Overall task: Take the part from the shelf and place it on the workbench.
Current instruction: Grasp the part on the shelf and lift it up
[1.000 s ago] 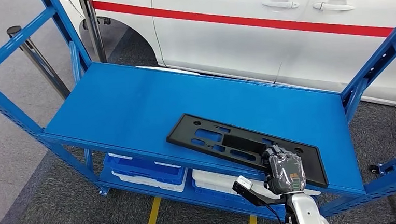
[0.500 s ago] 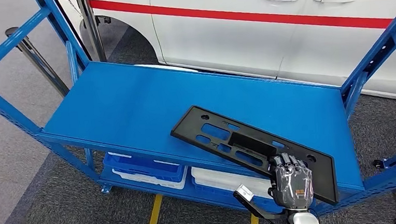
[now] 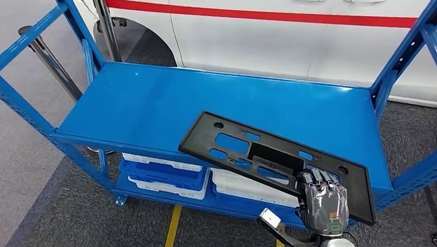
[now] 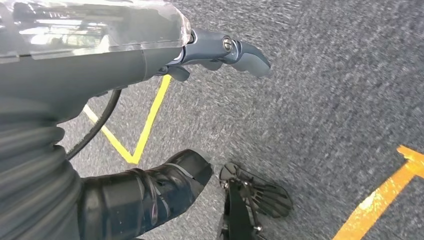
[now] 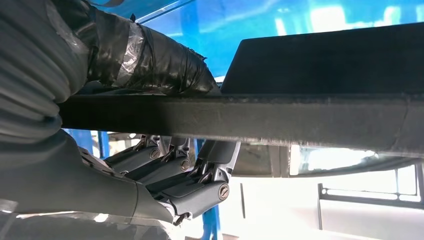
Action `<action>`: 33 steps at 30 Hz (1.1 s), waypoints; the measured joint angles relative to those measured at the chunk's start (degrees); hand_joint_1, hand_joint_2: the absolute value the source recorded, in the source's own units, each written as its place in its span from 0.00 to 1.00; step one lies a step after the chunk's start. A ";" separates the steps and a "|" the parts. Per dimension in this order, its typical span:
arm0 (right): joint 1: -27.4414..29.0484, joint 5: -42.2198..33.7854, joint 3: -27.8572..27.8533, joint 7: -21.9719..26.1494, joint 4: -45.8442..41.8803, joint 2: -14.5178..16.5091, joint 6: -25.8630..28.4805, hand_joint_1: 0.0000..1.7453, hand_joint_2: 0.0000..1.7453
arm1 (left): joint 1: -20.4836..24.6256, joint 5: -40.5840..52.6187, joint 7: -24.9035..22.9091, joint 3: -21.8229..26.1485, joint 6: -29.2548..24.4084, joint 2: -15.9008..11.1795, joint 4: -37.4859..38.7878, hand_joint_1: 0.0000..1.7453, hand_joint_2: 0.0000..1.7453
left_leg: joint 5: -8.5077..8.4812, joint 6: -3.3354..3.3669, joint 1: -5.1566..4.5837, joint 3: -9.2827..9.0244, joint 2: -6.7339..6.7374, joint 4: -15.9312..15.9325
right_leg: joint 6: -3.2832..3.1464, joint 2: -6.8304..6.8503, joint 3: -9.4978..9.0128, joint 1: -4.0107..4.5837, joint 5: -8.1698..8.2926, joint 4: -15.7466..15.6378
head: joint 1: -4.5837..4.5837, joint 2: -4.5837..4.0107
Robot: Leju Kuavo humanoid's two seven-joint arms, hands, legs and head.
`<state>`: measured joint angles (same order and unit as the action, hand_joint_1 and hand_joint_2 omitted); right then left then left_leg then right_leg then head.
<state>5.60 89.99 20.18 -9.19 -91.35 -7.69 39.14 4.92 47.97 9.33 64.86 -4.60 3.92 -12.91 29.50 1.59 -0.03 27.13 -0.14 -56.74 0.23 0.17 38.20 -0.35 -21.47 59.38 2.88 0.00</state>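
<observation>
Gripping the black part point(image 3: 276, 164) at its near edge with the right hand point(image 3: 323, 204) | part overhangs the shelf point(image 3: 146, 105) front | left hand point(image 4: 220, 52) empty, fingers apart | risk: 1-sided hold, long part may tilt, slip.

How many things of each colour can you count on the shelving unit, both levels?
Black: 1, the part, gripped by the right hand at the top shelf edge.
White trays: 3 visible.
Blue trays: 2 visible.
Total: 6.
</observation>
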 joint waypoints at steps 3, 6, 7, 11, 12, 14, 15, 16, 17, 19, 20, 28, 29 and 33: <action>0.57 0.00 -0.74 1.38 -0.71 0.43 0.04 1.00 1.00 | 0.07 0.26 -0.07 -0.49 -0.04 0.13 0.00 0.00 1.00 | -2.10 0.95 0.28 1.96 0.48 0.37 | 0.56 -0.20 2.07 -0.22 -7.23 6.44 | 0.11 0.00; 1.28 0.00 -1.58 3.43 -1.48 1.53 0.05 1.00 1.00 | 0.06 0.46 -0.07 -0.73 -0.09 0.15 -0.01 0.00 1.00 | -3.87 0.85 0.27 4.74 0.67 -0.18 | 1.15 -0.18 3.14 -0.56 -11.90 15.76 | 0.13 0.00; 1.55 0.00 -1.88 4.06 -1.73 1.94 0.05 1.00 1.00 | 0.06 0.60 -0.07 -0.75 -0.10 0.15 -0.01 0.00 1.00 | -4.37 0.66 0.30 5.71 0.69 -0.46 | 1.29 -0.17 1.95 -0.72 -10.90 15.87 | 0.12 0.00; 2.07 0.00 -2.97 5.80 -3.03 3.57 0.05 1.00 1.00 | 0.09 0.99 0.07 -0.79 -0.15 0.19 0.00 0.00 1.00 | -5.80 -0.55 0.40 8.59 0.65 -2.08 | 1.15 -0.33 -8.44 -0.95 -8.94 2.70 | 0.09 0.00; 2.21 -0.01 -3.21 6.11 -3.41 4.03 0.08 1.00 1.00 | 0.10 1.07 0.15 -0.79 -0.17 0.19 0.00 0.00 1.00 | -6.16 -0.93 0.36 8.86 0.63 -2.28 | 0.81 -0.43 -9.60 -0.79 -9.56 0.64 | 0.08 0.00; 2.53 -0.20 -3.55 6.49 -3.98 5.02 0.13 1.00 1.00 | -0.03 1.23 0.24 -0.80 -0.19 0.20 0.01 0.00 1.00 | -7.01 -1.74 0.54 9.20 0.53 -2.21 | -0.29 -0.51 -9.27 -0.43 -9.17 0.03 | 0.05 0.00; 2.61 -0.43 -3.61 6.66 -4.19 5.48 0.16 1.00 1.00 | -0.12 1.29 0.26 -0.80 -0.19 0.23 0.01 0.00 1.00 | -6.72 -2.08 0.71 9.59 0.48 -2.46 | -0.86 -0.44 -8.76 -0.38 -8.64 -0.07 | 0.05 0.00; 2.67 -0.82 -3.63 6.89 -4.38 5.92 0.16 1.00 1.00 | -0.24 1.34 0.25 -0.80 -0.19 0.28 0.02 0.00 1.00 | -5.37 -2.37 0.88 10.17 0.44 -3.37 | -1.48 -0.36 -8.05 -0.32 -7.98 -0.12 | 0.04 0.00; 2.74 -1.31 -3.64 7.26 -4.54 6.30 0.16 1.00 1.00 | -0.32 1.35 0.23 -0.80 -0.19 0.34 0.03 0.00 1.00 | -2.99 -2.58 1.00 10.93 0.41 -5.21 | -2.01 -0.28 -7.24 -0.32 -7.26 -0.20 | 0.02 0.00; 2.87 -2.69 -3.72 8.67 -4.79 7.03 0.16 1.00 1.00 | -0.29 1.40 0.23 -0.80 -0.20 0.43 0.04 0.00 1.00 | 3.04 -2.76 1.06 12.45 0.40 -11.51 | -2.59 -0.21 -5.56 -0.04 -5.90 -0.17 | -0.01 0.00; 2.96 -3.74 -3.87 9.94 -4.81 7.41 0.16 1.00 1.00 | -0.26 1.44 0.25 -0.80 -0.21 0.43 0.04 0.00 1.00 | 4.85 -2.75 1.05 12.79 0.40 -14.81 | -2.72 -0.18 -4.67 0.17 -5.21 -0.11 | -0.01 0.00; 3.33 -22.39 -5.62 24.54 -3.38 10.95 0.03 1.00 1.00 | 0.41 1.40 0.27 -0.70 -0.26 0.11 -0.01 0.00 1.00 | 2.23 -0.07 -0.78 -2.41 0.42 0.12 | -2.01 0.17 -0.09 0.58 -0.57 0.43 | -0.02 0.00; 3.18 -24.99 -5.41 25.09 -3.04 11.01 -0.11 1.00 1.00 | 0.47 1.37 0.27 -0.66 -0.27 0.10 -0.02 0.00 1.00 | 1.86 0.08 -0.89 -2.52 0.42 0.95 | -1.65 0.25 -0.11 0.43 0.11 0.09 | -0.06 0.00; 2.81 -34.78 -4.30 27.38 -2.13 10.92 -2.11 1.00 1.00 | 0.45 1.26 0.26 -0.56 -0.26 0.20 -0.01 0.00 1.00 | -1.84 0.85 -0.39 -0.43 0.90 2.41 | -0.51 -0.09 1.46 0.27 -5.22 4.02 | -0.07 0.00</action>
<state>8.41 55.20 15.88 18.19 -93.48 3.23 37.03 5.37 49.23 9.59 64.30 -4.86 4.11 -12.92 27.66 2.45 -0.42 26.70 0.76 -54.33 -0.28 0.08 39.66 -0.08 -26.68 63.40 2.80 0.00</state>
